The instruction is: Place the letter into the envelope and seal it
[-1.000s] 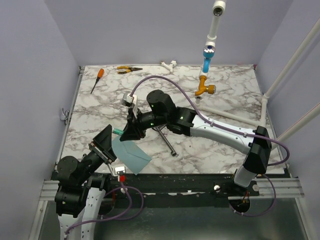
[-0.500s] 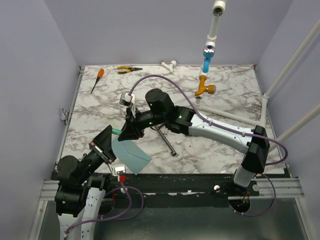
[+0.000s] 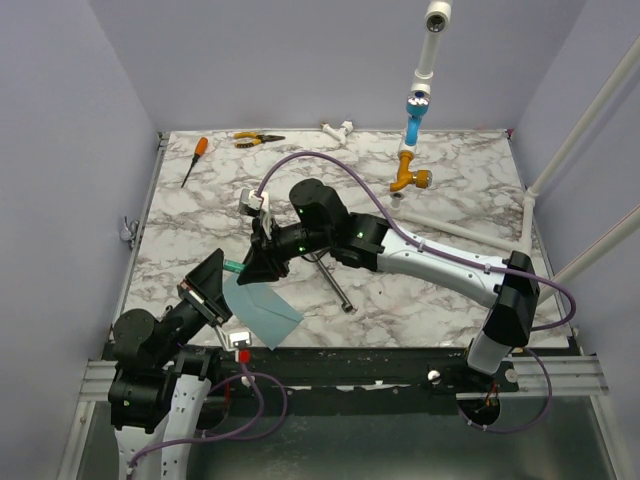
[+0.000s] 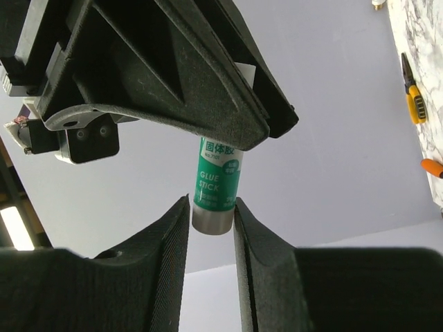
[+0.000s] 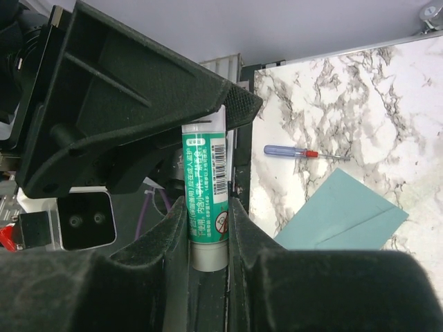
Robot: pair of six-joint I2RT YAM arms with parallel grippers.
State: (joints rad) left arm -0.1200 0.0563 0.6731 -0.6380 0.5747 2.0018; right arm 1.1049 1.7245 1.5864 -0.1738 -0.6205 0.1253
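Observation:
The teal envelope [image 3: 262,305] lies flat near the table's front edge, and it also shows in the right wrist view [image 5: 346,211]. The letter is out of view. A green glue stick [image 5: 206,194] hangs in the air above the envelope's far-left corner, between the two arms. My right gripper [image 5: 208,214] is shut on its body, near the pale end. My left gripper [image 4: 211,207] comes from the opposite side, and both its fingers [image 4: 173,235] are closing on the stick's other grey end [image 4: 211,220]. In the top view the two grippers meet at the glue stick [image 3: 236,265].
A blue-handled screwdriver [image 5: 294,152] lies just beyond the envelope. An orange-handled screwdriver [image 3: 195,158] and yellow pliers [image 3: 258,139] sit at the far left. A white pipe with blue and orange fittings [image 3: 412,150] hangs at the back right. Purple walls close in the table.
My left gripper is closing on the end of the glue stick. The right arm has shifted slightly left with the stick. The envelope has not moved.

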